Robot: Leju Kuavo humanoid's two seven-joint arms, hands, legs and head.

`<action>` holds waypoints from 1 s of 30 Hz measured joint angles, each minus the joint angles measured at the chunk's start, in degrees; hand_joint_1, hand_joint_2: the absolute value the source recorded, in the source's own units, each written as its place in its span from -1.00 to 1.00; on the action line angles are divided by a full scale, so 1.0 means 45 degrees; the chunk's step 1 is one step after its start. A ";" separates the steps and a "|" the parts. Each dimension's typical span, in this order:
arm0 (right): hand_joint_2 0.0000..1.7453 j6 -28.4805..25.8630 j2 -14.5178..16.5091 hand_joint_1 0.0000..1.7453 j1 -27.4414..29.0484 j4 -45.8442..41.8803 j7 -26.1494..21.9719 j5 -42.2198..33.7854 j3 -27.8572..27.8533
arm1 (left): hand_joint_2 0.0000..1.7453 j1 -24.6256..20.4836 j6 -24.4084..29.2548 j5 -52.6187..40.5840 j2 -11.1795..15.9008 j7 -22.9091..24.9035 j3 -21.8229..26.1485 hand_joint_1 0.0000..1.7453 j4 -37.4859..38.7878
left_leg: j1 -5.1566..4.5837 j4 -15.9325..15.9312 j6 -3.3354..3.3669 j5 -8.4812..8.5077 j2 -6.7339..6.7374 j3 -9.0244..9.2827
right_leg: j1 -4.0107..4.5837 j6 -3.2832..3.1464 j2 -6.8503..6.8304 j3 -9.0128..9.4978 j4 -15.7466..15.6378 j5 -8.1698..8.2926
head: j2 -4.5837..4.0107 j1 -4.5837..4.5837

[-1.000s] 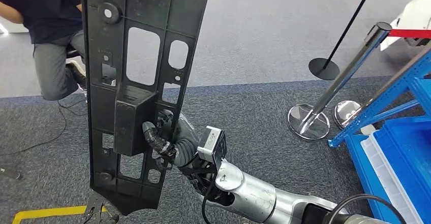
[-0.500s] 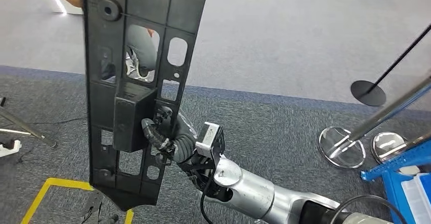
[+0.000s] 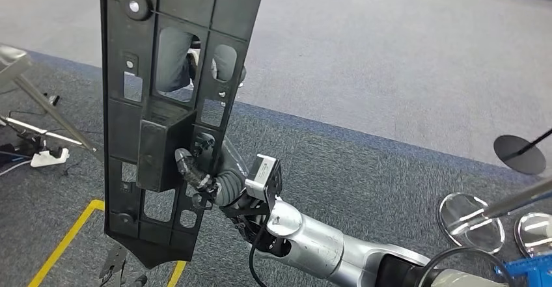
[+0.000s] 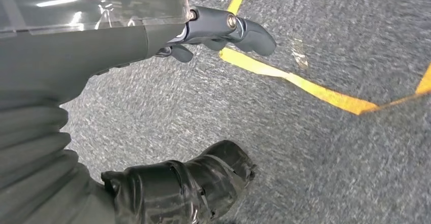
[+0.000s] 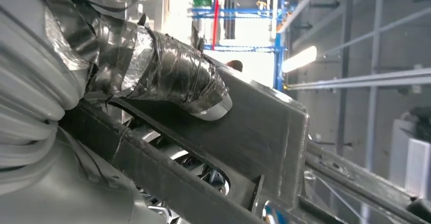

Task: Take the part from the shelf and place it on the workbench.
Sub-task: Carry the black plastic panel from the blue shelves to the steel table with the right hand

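Observation:
The part is a long black plastic panel (image 3: 163,105) with several cut-outs and a raised box in its middle, held upright in the head view. My right hand (image 3: 205,170) grips it from behind, the taped thumb against the raised box. Up close in the right wrist view, the taped thumb (image 5: 167,76) presses on the panel's dark rib (image 5: 254,132). My left hand (image 4: 152,107) hangs over grey carpet, its fingers (image 4: 228,28) apart and holding nothing.
Yellow floor tape (image 3: 62,245) marks the grey carpet at lower left. A metal stand with cables (image 3: 39,124) lies at the left. Chrome stanchion bases (image 3: 470,218) and a black round base (image 3: 519,154) sit at the right. A person's leg (image 3: 174,59) shows through the panel's cut-outs.
The whole scene has slid to the right, so the camera has turned left. The blue shelf has almost left the picture. The panel stays gripped in my right hand.

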 joint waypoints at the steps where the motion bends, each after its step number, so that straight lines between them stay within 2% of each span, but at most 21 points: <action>1: 1.00 0.0010 0.0003 1.00 -0.0006 0.0002 -0.0013 -0.0035 0.0000 | 1.00 0.0005 -0.0006 -0.0007 0.0019 -0.0001 0.0000 -1.00 0.0000 | 0.0028 -0.0055 0.0085 -0.0008 -0.0167 0.0043 | 0.0015 0.0084 -0.0102 0.0101 -0.0094 -0.0029 | 0.0001 0.0005; 2: 1.00 0.0021 0.0005 1.00 -0.0015 0.0013 -0.0021 -0.0079 0.0000 | 1.00 0.0013 -0.0008 -0.0022 0.0033 -0.0005 0.0000 -1.00 0.0001 | 0.0064 -0.0146 0.0151 -0.0011 -0.0326 0.0126 | 0.0011 0.0159 -0.0035 0.0185 -0.0098 -0.0092 | 0.0001 0.0019; 4: 1.00 0.0064 0.0010 1.00 -0.0057 0.0035 -0.0046 -0.0159 0.0000 | 1.00 -0.0025 -0.0015 -0.0051 0.0046 -0.0011 0.0000 -1.00 0.0001 | 0.0145 -0.0295 0.0350 -0.0017 -0.0620 0.0325 | -0.0018 0.0215 0.0497 -0.0031 0.0508 -0.0468 | 0.0001 0.0056; 5: 1.00 0.0096 0.0006 1.00 -0.0073 0.0057 -0.0061 -0.0196 0.0000 | 1.00 -0.0059 -0.0023 -0.0065 0.0042 -0.0013 0.0000 -1.00 0.0001 | 0.0159 -0.0327 0.0442 -0.0027 -0.0766 0.0376 | -0.0014 0.0188 0.0848 -0.0408 0.1209 -0.0769 | 0.0000 0.0079; 7: 1.00 0.0184 -0.0005 1.00 -0.0081 0.0126 -0.0104 -0.0333 0.0000 | 1.00 -0.0103 -0.0064 -0.0075 0.0039 -0.0011 0.0000 -1.00 0.0001 | 0.0129 -0.0314 0.0590 -0.0067 -0.1077 0.0401 | 0.0043 0.0130 0.1171 -0.1464 0.2865 -0.1295 | 0.0000 0.0092; 8: 1.00 0.0250 -0.0012 1.00 -0.0075 0.0176 -0.0129 -0.0404 0.0000 | 1.00 -0.0094 -0.0095 -0.0076 0.0034 -0.0007 0.0000 -1.00 0.0001 | 0.0108 -0.0295 0.0604 -0.0095 -0.1266 0.0406 | 0.0071 0.0118 0.1218 -0.1877 0.3346 -0.1292 | 0.0000 0.0094; 9: 1.00 0.0333 -0.0017 1.00 -0.0072 0.0223 -0.0158 -0.0481 0.0000 | 1.00 -0.0080 -0.0132 -0.0076 0.0030 -0.0005 0.0000 -1.00 0.0001 | 0.0093 -0.0263 0.0606 -0.0127 -0.1462 0.0412 | 0.0093 0.0101 0.1242 -0.2086 0.3381 -0.1045 | 0.0000 0.0094; 10: 1.00 0.0423 -0.0020 1.00 -0.0072 0.0255 -0.0193 -0.0535 0.0000 | 1.00 -0.0072 -0.0165 -0.0076 0.0029 -0.0006 0.0000 -1.00 0.0001 | 0.0087 -0.0213 0.0588 -0.0167 -0.1663 0.0422 | 0.0103 0.0075 0.1281 -0.2029 0.2889 -0.0557 | 0.0000 0.0095; 11: 1.00 0.0512 -0.0022 1.00 -0.0074 0.0272 -0.0230 -0.0583 0.0000 | 1.00 -0.0070 -0.0189 -0.0075 0.0029 -0.0014 0.0000 -1.00 0.0001 | 0.0090 -0.0147 0.0552 -0.0218 -0.1857 0.0427 | 0.0101 0.0043 0.1427 -0.1797 0.2077 0.0036 | 0.0000 0.0095; 13: 1.00 0.0645 -0.0019 1.00 -0.0073 0.0276 -0.0290 -0.0635 0.0000 | 1.00 -0.0086 -0.0221 -0.0074 0.0031 -0.0051 0.0000 -1.00 0.0001 | 0.0069 0.0031 0.0438 -0.0328 -0.2184 0.0369 | 0.0043 -0.0014 0.1918 -0.1280 0.0630 0.0742 | 0.0001 0.0090; 15: 1.00 0.0706 -0.0018 1.00 -0.0072 0.0272 -0.0308 -0.0636 0.0000 | 1.00 -0.0089 -0.0235 -0.0074 0.0043 -0.0087 0.0000 -1.00 0.0001 | 0.0093 0.0087 0.0297 -0.0369 -0.2422 0.0289 | 0.0052 -0.0090 0.2114 -0.1082 0.0222 0.0778 | 0.0002 0.0091; 16: 1.00 0.0720 -0.0017 1.00 -0.0080 0.0270 -0.0311 -0.0631 0.0000 | 1.00 -0.0084 -0.0239 -0.0074 0.0058 -0.0097 0.0000 -1.00 0.0002 | 0.0122 0.0056 0.0225 -0.0361 -0.2533 0.0278 | 0.0064 -0.0155 0.1982 -0.1033 0.0192 0.0797 | 0.0002 0.0092; 17: 1.00 0.0726 -0.0011 1.00 -0.0090 0.0268 -0.0310 -0.0618 0.0000 | 1.00 -0.0065 -0.0243 -0.0075 0.0087 -0.0107 0.0000 -1.00 0.0006 | 0.0139 0.0050 0.0152 -0.0370 -0.2512 0.0264 | 0.0065 -0.0226 0.1860 -0.0965 0.0136 0.0810 | 0.0002 0.0097; 19: 1.00 0.0725 0.0011 1.00 -0.0100 0.0254 -0.0296 -0.0570 0.0000 | 1.00 -0.0050 -0.0262 -0.0079 0.0116 -0.0145 0.0000 -1.00 0.0010 | 0.0105 0.0500 0.0004 -0.0614 -0.1980 0.0076 | 0.0003 -0.0373 0.1591 -0.0758 -0.0024 0.0816 | 0.0001 0.0053; 21: 1.00 0.0681 0.0034 1.00 -0.0101 0.0220 -0.0260 -0.0506 0.0000 | 1.00 -0.0061 -0.0279 -0.0084 0.0102 -0.0192 0.0000 -1.00 0.0007 | 0.0134 0.1869 -0.0148 -0.1212 -0.1234 -0.0596 | -0.0010 -0.0470 0.1302 -0.0575 -0.0103 0.0750 | 0.0000 0.0005; 23: 1.00 0.0603 0.0047 1.00 -0.0103 0.0194 -0.0187 -0.0440 0.0000 | 1.00 -0.0040 -0.0283 -0.0082 0.0091 -0.0206 0.0000 -1.00 0.0006 | 0.0240 0.3246 -0.0274 -0.1626 -0.0967 -0.1388 | -0.0007 -0.0494 0.1009 -0.0488 -0.0104 0.0662 | 0.0000 0.0003; 24: 1.00 0.0572 0.0053 1.00 -0.0100 0.0191 -0.0152 -0.0414 0.0000 | 1.00 -0.0018 -0.0284 -0.0081 0.0090 -0.0206 0.0000 -1.00 0.0007 | 0.0283 0.3385 -0.0311 -0.1529 -0.0927 -0.1521 | -0.0013 -0.0480 0.0864 -0.0448 -0.0103 0.0614 | 0.0000 0.0003; 25: 1.00 0.0550 0.0060 1.00 -0.0099 0.0187 -0.0124 -0.0393 0.0000 | 1.00 -0.0004 -0.0285 -0.0080 0.0091 -0.0206 0.0000 -1.00 0.0008 | 0.0315 0.3041 -0.0331 -0.1229 -0.0889 -0.1393 | -0.0021 -0.0458 0.0719 -0.0399 -0.0102 0.0565 | 0.0000 0.0003; 26: 1.00 0.0540 0.0069 1.00 -0.0100 0.0175 -0.0112 -0.0384 0.0000 | 1.00 -0.0004 -0.0285 -0.0081 0.0093 -0.0206 0.0000 -1.00 0.0010 | 0.0330 0.2261 -0.0324 -0.0776 -0.0782 -0.1010 | -0.0027 -0.0424 0.0575 -0.0328 -0.0102 0.0506 | 0.0000 0.0003; 28: 1.00 0.0539 0.0091 1.00 -0.0113 0.0130 -0.0102 -0.0374 0.0000 | 1.00 -0.0044 -0.0285 -0.0082 0.0093 -0.0210 0.0000 -1.00 0.0011 | 0.0227 0.0546 -0.0236 -0.0150 -0.0287 -0.0121 | 0.0016 -0.0308 0.0298 -0.0177 -0.0112 0.0375 | 0.0000 0.0004; 30: 1.00 0.0537 0.0105 1.00 -0.0131 0.0076 -0.0092 -0.0374 0.0000 | 1.00 -0.0082 -0.0300 -0.0080 0.0089 -0.0217 0.0000 -1.00 0.0011 | 0.0085 -0.0147 -0.0050 -0.0101 -0.0064 0.0246 | 0.0102 -0.0152 0.0053 -0.0060 -0.0163 0.0260 | 0.0000 0.0032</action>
